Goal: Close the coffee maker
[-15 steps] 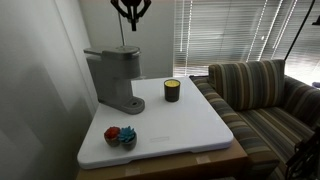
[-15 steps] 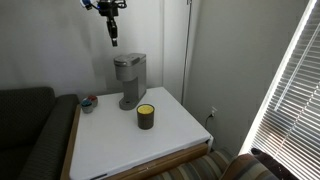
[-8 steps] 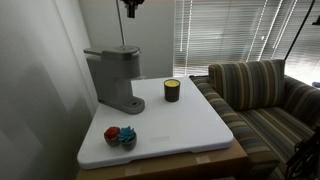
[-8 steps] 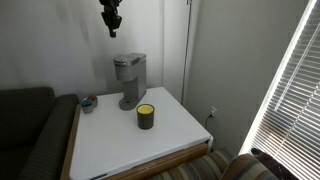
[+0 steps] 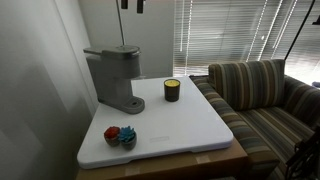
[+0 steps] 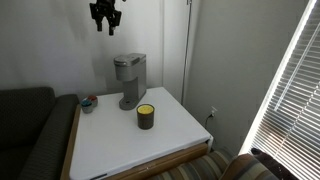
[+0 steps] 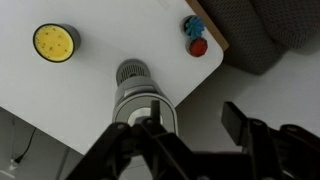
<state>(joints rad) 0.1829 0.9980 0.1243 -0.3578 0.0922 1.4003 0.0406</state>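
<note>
- The counter (image 5: 195, 128) was a white slab with a wall to its left in an exterior view.
- The coffee maker (image 5: 113, 78) stood upright at the counter's back left corner, close to the wall. Its base rested on the white surface. In both exterior views the lid lay down flat on the overhanging head.
- In the wrist view the coffee maker (image 7: 140, 95) was seen from above, just ahead of the fingers.
- Two small items, one red and one blue (image 5: 120, 135), sat together near the front left edge, well apart from the machine.
- The hand (image 6: 106, 26) hung high above the coffee maker, touching nothing. Its fingers were spread wide apart and held nothing, which the wrist view (image 7: 190, 138) confirmed.
- A small dark jar with a yellow top (image 5: 172, 90) stood upright right of the machine, near it but not touching.
- A striped sofa (image 5: 262, 95) stood beside the counter's right edge, with window blinds (image 5: 230, 30) behind it.
</note>
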